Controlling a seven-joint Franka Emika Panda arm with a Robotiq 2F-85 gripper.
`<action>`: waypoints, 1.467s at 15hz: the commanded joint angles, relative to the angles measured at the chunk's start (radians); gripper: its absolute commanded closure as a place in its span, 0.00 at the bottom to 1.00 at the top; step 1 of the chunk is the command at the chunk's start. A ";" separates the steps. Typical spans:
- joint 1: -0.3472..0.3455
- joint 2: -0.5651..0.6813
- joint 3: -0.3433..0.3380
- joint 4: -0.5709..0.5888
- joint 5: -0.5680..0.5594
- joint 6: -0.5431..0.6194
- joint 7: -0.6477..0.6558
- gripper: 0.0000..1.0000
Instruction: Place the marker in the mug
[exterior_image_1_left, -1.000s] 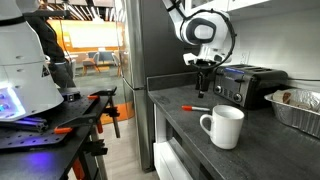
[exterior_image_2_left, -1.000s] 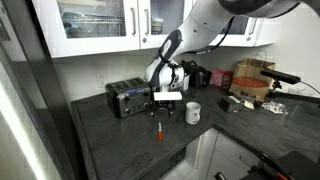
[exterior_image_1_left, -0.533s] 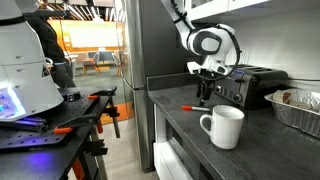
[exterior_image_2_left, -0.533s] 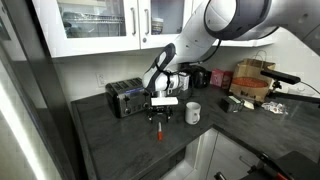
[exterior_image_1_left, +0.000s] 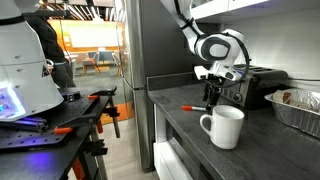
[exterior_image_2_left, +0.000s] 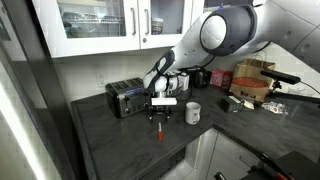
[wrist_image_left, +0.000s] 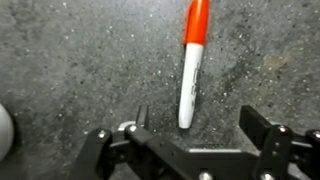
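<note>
The marker (wrist_image_left: 190, 68) lies flat on the dark speckled counter, red-orange cap away from me, pale body toward my jaws. It also shows in both exterior views (exterior_image_1_left: 191, 105) (exterior_image_2_left: 158, 131). My gripper (wrist_image_left: 198, 122) is open and empty, hovering above the counter with the marker's white end between the fingers, not touching it. In an exterior view the gripper (exterior_image_1_left: 211, 98) hangs just behind the white mug (exterior_image_1_left: 224, 127). The mug stands upright, also seen in an exterior view (exterior_image_2_left: 193, 112); a sliver of it shows at the wrist view's left edge (wrist_image_left: 4, 130).
A black-and-silver toaster (exterior_image_1_left: 252, 84) (exterior_image_2_left: 127, 97) stands against the wall behind the gripper. A foil tray (exterior_image_1_left: 296, 107) sits at the right edge of an exterior view. Boxes and clutter (exterior_image_2_left: 250, 85) lie on the counter beyond the mug. The counter's front edge (exterior_image_1_left: 170, 125) drops off near the marker.
The arm has moved along the counter toward the mug and lowered, bringing the open gripper down over the marker. Marker and mug have not moved.
</note>
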 joint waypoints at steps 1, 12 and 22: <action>-0.017 0.046 0.014 0.081 0.015 -0.053 -0.001 0.06; -0.013 0.076 0.022 0.112 0.009 -0.111 -0.003 0.54; 0.008 0.058 -0.011 0.090 -0.018 -0.082 0.026 0.95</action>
